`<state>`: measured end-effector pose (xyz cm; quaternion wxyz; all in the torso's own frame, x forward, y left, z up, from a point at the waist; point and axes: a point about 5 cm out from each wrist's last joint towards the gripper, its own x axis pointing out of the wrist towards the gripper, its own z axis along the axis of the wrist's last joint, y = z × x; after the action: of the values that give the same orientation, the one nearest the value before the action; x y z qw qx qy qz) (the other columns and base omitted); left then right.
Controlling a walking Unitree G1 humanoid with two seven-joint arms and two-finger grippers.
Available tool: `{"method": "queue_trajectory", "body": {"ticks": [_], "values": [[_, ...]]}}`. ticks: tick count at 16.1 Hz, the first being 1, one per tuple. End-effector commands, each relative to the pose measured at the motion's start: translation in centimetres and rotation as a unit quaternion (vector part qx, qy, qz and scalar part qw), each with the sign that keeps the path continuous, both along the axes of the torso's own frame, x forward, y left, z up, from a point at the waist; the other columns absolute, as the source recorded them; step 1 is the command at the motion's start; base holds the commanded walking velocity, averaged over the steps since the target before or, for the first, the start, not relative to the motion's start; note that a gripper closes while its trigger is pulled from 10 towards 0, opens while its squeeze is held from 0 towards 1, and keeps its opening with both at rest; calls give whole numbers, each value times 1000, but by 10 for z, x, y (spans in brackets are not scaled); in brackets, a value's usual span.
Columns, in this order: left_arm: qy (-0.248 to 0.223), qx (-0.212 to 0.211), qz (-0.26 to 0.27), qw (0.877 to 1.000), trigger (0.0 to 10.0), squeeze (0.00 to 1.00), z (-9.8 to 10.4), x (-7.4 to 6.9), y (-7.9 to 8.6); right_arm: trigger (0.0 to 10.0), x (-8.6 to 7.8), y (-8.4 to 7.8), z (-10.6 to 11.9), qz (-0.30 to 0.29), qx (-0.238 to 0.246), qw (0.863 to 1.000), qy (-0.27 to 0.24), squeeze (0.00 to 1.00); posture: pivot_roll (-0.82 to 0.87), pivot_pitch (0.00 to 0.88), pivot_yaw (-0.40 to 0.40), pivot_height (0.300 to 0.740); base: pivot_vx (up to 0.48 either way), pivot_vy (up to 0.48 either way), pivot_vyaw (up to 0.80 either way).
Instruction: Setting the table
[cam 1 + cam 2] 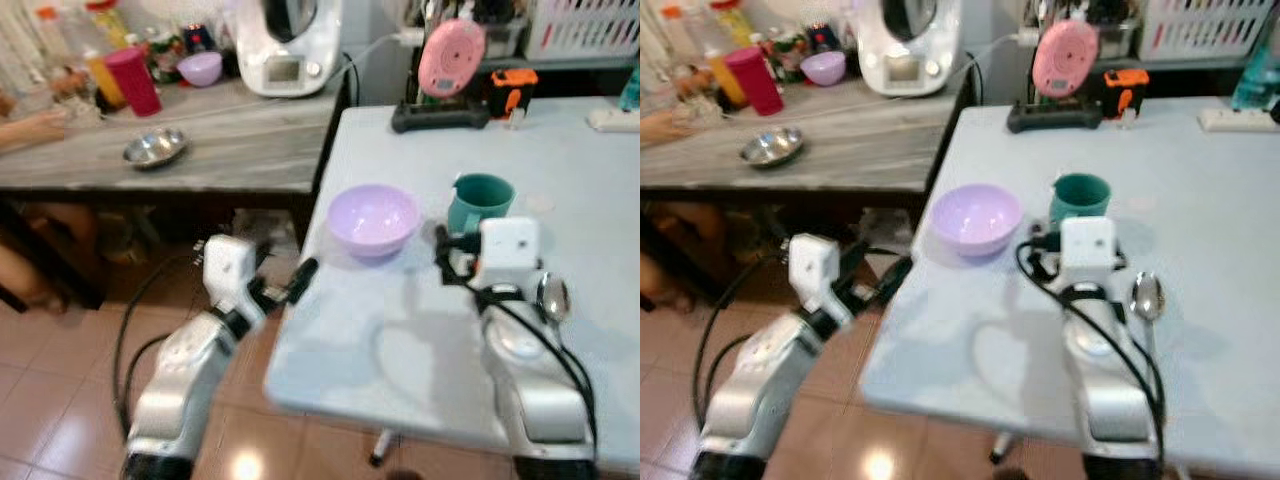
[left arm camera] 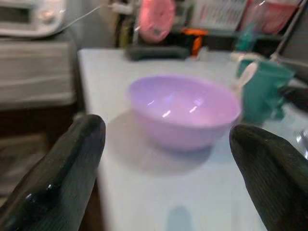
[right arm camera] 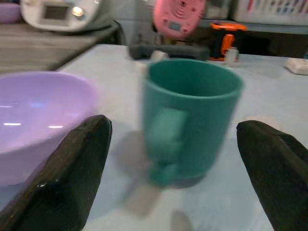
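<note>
On your pale blue table (image 1: 400,340), note the lilac bowl (image 1: 372,220) near the left edge, teal mug (image 1: 480,202) beside it, spoon (image 1: 553,297) rightward.

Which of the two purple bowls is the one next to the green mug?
The larger, pale purple bowl on the light blue table, beside the green mug. The other purple bowl sits far back on the grey counter.

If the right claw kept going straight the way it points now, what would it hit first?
Most likely the teal mug, which stands upright between the open fingers of the right claw. How far apart they are is unclear.
</note>
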<state>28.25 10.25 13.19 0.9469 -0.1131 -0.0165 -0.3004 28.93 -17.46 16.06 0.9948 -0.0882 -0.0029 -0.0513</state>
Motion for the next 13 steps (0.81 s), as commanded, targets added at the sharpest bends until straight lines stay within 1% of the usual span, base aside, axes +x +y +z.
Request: {"method": "queue_trajectory", "body": {"ticks": [1,3,5,7,9,12,13], "values": [[8,16,16,1000,10000,0,-5,-3,13,10000,-1,7,3,13,4,1000,-8,0,-264,62,123,740,0,0,0],[18,28,11,999,10000,0,-12,-13,18,10000,-2,10,2,17,7,1000,-9,0,-264,62,123,740,0,0,0],[21,34,11,999,10000,0,-14,-16,21,10000,-3,13,2,25,7,1000,-10,0,-258,60,121,740,0,0,0],[30,49,23,998,10000,0,-18,-18,26,10000,-3,23,4,52,-2,999,-15,0,-252,58,118,740,0,0,0],[30,63,25,997,10000,0,-20,-20,30,10000,-2,27,6,64,-5,998,-18,0,-253,59,118,740,0,0,0],[36,60,14,997,10000,0,-21,-23,33,10000,-2,33,8,82,-15,996,-20,0,-251,62,115,740,0,0,0],[48,56,8,997,10000,0,-22,-22,33,10000,-1,37,12,109,-34,993,-23,0,-252,64,116,740,0,0,0]]}}
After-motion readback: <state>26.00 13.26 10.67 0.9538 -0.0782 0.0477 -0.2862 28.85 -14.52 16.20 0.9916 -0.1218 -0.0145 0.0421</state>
